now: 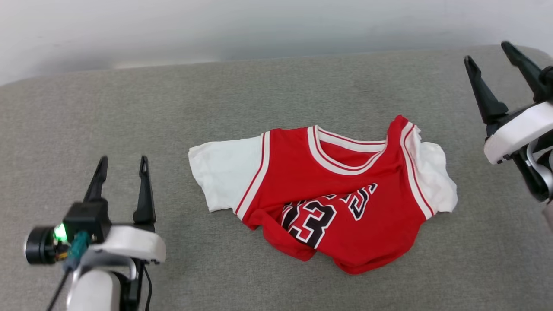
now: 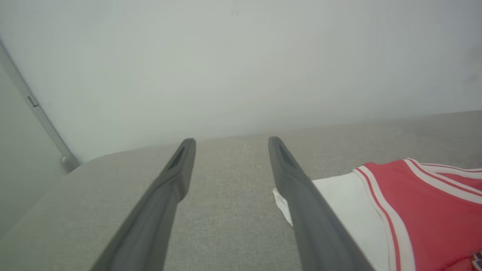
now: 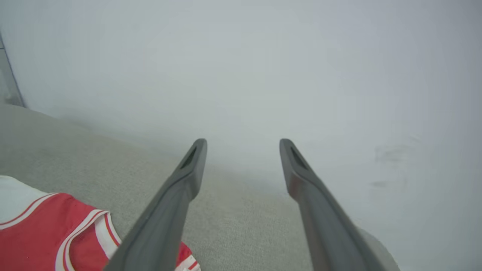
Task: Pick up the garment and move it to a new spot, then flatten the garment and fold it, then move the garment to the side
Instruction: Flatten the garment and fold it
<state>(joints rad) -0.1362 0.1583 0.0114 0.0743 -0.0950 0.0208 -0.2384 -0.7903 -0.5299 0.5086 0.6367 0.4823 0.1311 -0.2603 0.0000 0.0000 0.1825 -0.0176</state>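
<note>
Fingers (image 1: 144,194) of the left gripper (image 1: 123,160) and of the right gripper (image 1: 487,52) stand spread wide, holding nothing. Between the two pairs, on the grey cushion (image 1: 259,95), lies the garment (image 1: 337,181), front up and apart from both. Its white sleeve (image 1: 224,177) points toward the left fingers, near them. Its hem (image 1: 354,263) is rumpled, with a crease running across the number (image 1: 313,220). Placing looks still to come, so picking up is likely in hand. Next, each gripper would need to reach the garment, pinch it and move it to a new spot.
</note>
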